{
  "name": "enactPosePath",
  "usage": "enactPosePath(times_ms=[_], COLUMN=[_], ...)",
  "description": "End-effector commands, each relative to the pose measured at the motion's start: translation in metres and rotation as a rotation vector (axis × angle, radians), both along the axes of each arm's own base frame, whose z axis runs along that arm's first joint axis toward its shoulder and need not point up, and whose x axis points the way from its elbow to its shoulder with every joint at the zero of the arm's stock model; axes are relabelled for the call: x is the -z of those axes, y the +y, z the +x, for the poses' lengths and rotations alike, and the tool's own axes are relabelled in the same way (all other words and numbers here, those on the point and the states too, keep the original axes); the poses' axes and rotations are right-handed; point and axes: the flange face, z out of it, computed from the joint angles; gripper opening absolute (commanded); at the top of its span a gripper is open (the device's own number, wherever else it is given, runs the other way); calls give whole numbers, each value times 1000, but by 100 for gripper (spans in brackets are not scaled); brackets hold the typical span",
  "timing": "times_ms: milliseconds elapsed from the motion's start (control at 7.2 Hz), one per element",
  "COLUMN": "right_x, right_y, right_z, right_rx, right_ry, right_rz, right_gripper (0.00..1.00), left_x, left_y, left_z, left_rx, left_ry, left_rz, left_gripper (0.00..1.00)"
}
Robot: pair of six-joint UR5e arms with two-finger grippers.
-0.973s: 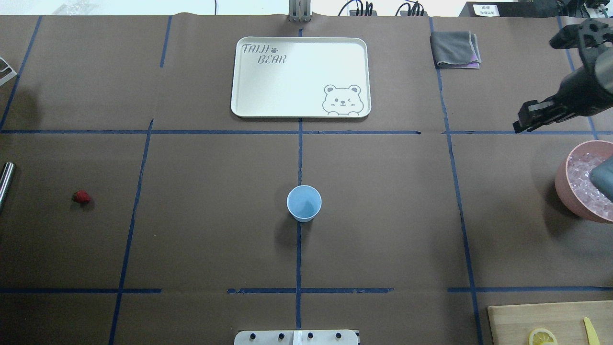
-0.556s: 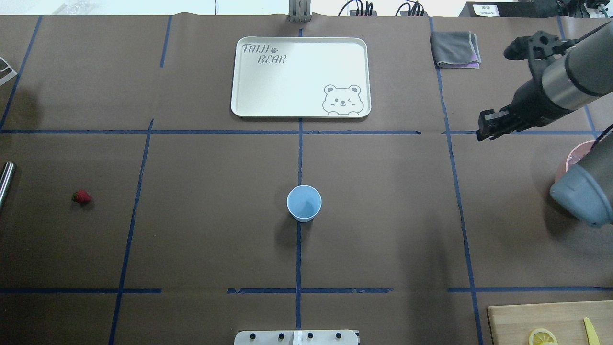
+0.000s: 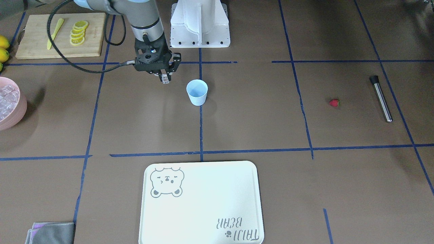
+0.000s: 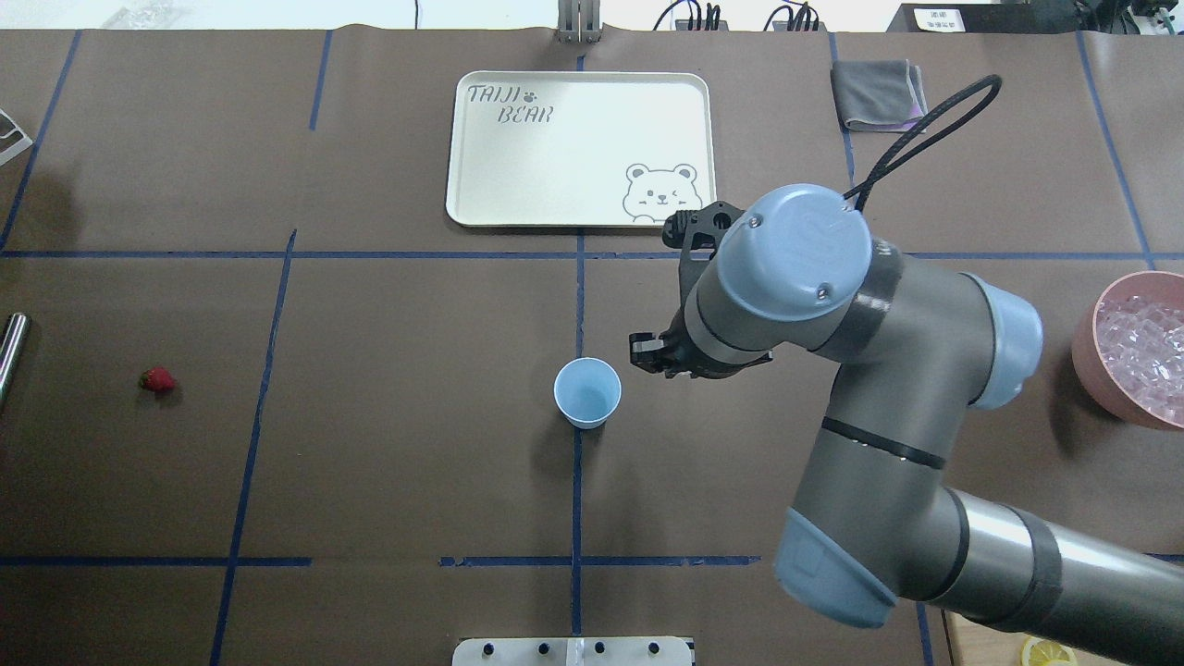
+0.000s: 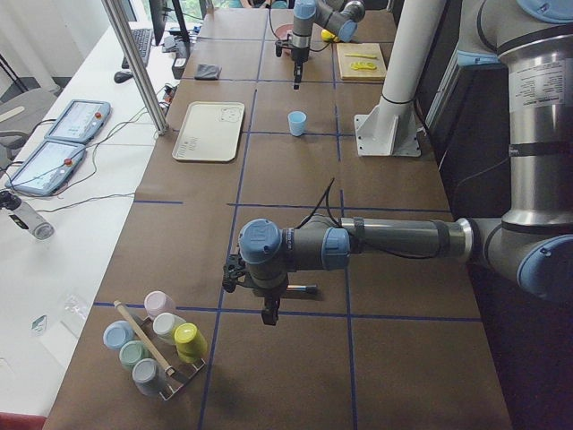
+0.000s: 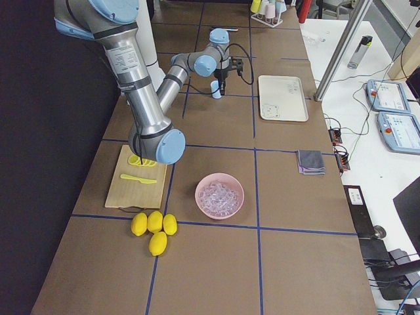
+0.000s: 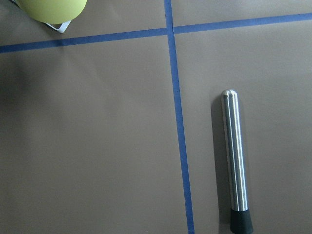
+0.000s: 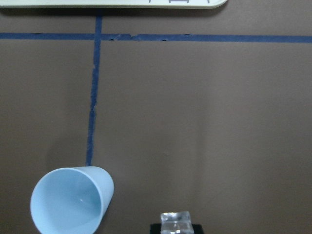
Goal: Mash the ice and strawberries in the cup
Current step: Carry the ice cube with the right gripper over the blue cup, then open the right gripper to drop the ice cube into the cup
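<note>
The light blue cup (image 4: 587, 393) stands upright and looks empty at the table's centre; it also shows in the front view (image 3: 196, 92) and the right wrist view (image 8: 70, 207). My right gripper (image 3: 165, 78) hangs just beside the cup on my right, shut on a clear ice cube (image 8: 175, 222). More ice (image 4: 1142, 356) fills the pink bowl. The strawberry (image 4: 157, 379) lies far left on the table. My left gripper (image 5: 269, 315) hangs over a steel muddler (image 7: 235, 156); I cannot tell whether it is open or shut.
The pink bowl (image 4: 1084, 347) stands at the right edge. A white bear tray (image 4: 583, 148) and grey cloth (image 4: 879, 92) lie at the back. A cutting board (image 3: 91, 37) with lemon slices is at my near right. A rack of coloured cups (image 5: 152, 345) stands beyond my left arm.
My right arm has swung from the far right by the pink bowl to the table's centre, beside the cup. The bowl is uncovered again. Cup and strawberry have not moved.
</note>
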Motion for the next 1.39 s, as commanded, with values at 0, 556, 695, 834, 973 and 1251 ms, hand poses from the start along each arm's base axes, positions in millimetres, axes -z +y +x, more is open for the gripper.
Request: enactPosePath(times_ms=[0, 556, 695, 834, 973, 1251], right_x=[29, 38, 38, 32, 33, 31], right_y=[12, -3, -2, 6, 6, 6], right_z=[-51, -93, -93, -100, -100, -100], right_rx=[-25, -43, -42, -25, -27, -25], right_ry=[9, 53, 51, 62, 58, 56], right_rz=[-7, -16, -15, -15, -19, -18], right_gripper=[4, 4, 13, 83, 99, 99], left_x=[-1, -1, -1, -1, -1, -1], left_y=[1, 1, 1, 1, 1, 1], left_z=[0, 0, 0, 0, 0, 0], left_rx=[0, 0, 0, 0, 0, 0], left_ry=[0, 0, 0, 0, 0, 0], left_rz=[-3, -3, -3, -3, -3, -3], left_gripper=[100, 100, 100, 100, 100, 100])
